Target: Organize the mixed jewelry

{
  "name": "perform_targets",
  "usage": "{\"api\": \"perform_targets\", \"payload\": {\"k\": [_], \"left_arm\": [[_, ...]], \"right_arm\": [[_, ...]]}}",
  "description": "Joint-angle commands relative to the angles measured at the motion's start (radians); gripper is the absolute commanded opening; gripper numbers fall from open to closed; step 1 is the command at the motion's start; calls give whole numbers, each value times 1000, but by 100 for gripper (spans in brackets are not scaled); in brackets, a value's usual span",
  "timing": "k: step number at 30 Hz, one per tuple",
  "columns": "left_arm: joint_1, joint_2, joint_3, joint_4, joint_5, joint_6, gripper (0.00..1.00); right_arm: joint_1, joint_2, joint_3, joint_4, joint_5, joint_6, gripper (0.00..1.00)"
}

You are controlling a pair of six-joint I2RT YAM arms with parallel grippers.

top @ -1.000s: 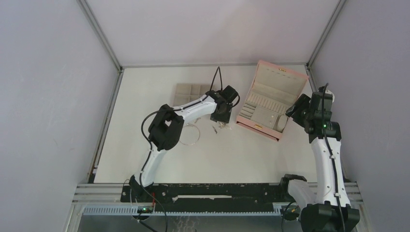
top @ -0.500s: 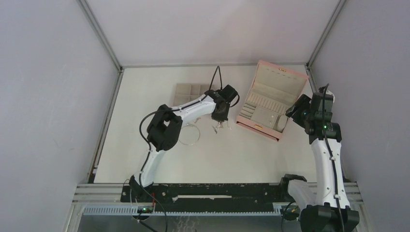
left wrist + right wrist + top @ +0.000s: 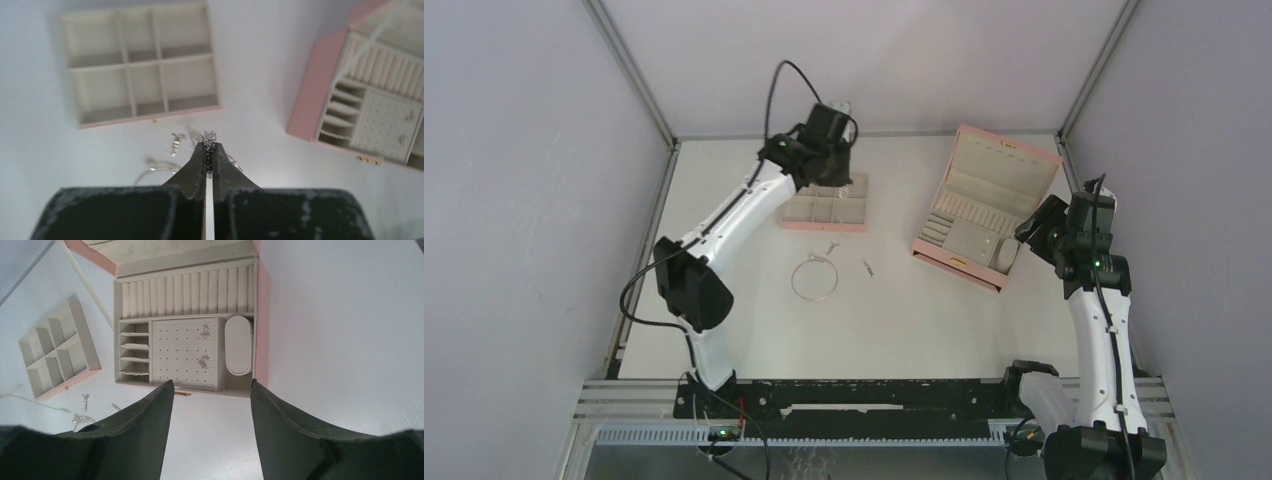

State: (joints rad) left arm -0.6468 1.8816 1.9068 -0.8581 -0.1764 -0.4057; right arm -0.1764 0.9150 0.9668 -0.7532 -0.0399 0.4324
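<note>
Left gripper point(image 3: 209, 150): fingers pinched together on a small chain cluster point(image 3: 210, 135), held clear of the table point(image 3: 924, 320). Beneath it I see the compartment tray point(image 3: 142, 60). Nearer, the wire hoop point(image 3: 814, 278) and two tiny pieces point(image 3: 831, 248) lie on the table. Right gripper point(image 3: 211, 385): fingers apart, empty, hovering by the open pink box point(image 3: 260, 315), which has two studs point(image 3: 205, 331) on its peg panel.

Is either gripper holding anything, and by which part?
Left gripper pinches a tiny silver cluster by one end, between the tips of its jaws; right gripper holds nothing.
</note>
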Motion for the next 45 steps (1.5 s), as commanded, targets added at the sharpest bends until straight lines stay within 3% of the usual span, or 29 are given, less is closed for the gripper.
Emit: {"api": "perform_targets", "payload": {"k": [1, 14, 28, 45], "left_arm": [[88, -74, 98, -59, -2, 70, 0], [243, -45, 111, -20, 5, 91, 0], [268, -28, -34, 58, -5, 75, 0], [300, 69, -76, 93, 5, 74, 0]], "right_arm": [[-5, -12, 1, 31, -20, 11, 66], [-5, -5, 0, 30, -34, 15, 66], [-9, -7, 0, 3, -26, -5, 66], [-11, -15, -1, -12, -26, -8, 66]]}}
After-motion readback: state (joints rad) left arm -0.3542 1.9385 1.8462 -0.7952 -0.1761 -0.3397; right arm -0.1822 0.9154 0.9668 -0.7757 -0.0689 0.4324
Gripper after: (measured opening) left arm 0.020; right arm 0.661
